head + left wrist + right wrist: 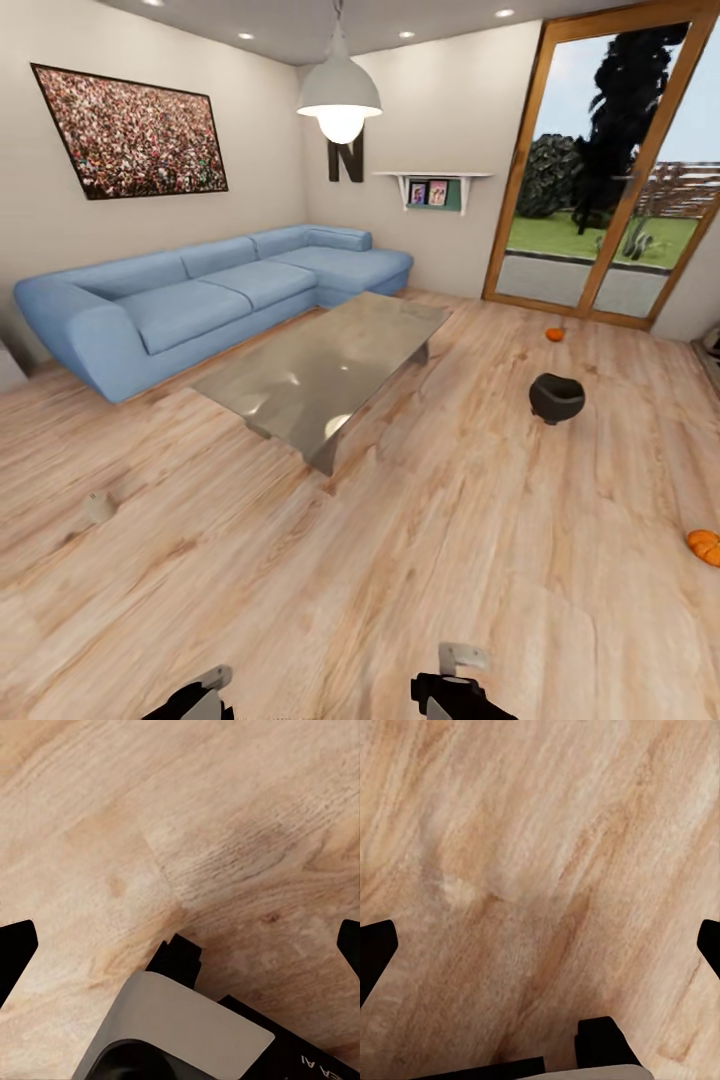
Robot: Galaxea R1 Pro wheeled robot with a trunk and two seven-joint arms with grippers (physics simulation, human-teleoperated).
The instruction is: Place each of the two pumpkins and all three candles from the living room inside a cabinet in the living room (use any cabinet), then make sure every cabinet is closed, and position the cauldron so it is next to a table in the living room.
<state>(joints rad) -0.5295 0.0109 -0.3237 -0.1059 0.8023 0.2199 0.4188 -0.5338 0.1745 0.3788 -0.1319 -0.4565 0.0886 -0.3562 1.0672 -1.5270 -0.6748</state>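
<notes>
While both arms sit low at the bottom edge of the head view, only their ends show: left gripper [205, 695] and right gripper [455, 685], tucked close to the body and pointing down at the wood floor [430, 560]. In both wrist views the dark fingers [16, 952] sit at the two side edges of the frame with bare planks between them, so both sets are spread wide and hold nothing; same on the right fingers [375, 949].

Task items, all on the floor:
- Cauldron [556, 397]: black, upright, right of the glass bench [325, 375], apart from it.
- One pumpkin [555, 334] beyond the cauldron, near the glass door [610, 170].
- Second pumpkin [705, 546] at the right edge of the head view, partly cut off.
- One candle [99, 507] on the left, in front of the sofa end, well apart from the bench.

Room: blue corner sofa [200, 295] along the left wall, the bench just in front of it, bare top. Picture [130, 132] above the sofa, pendant lamp [340, 100] lit, small wall shelf [432, 188] beside the door. A dark edge of furniture shows at far right by the wall; cannot tell what it is.
</notes>
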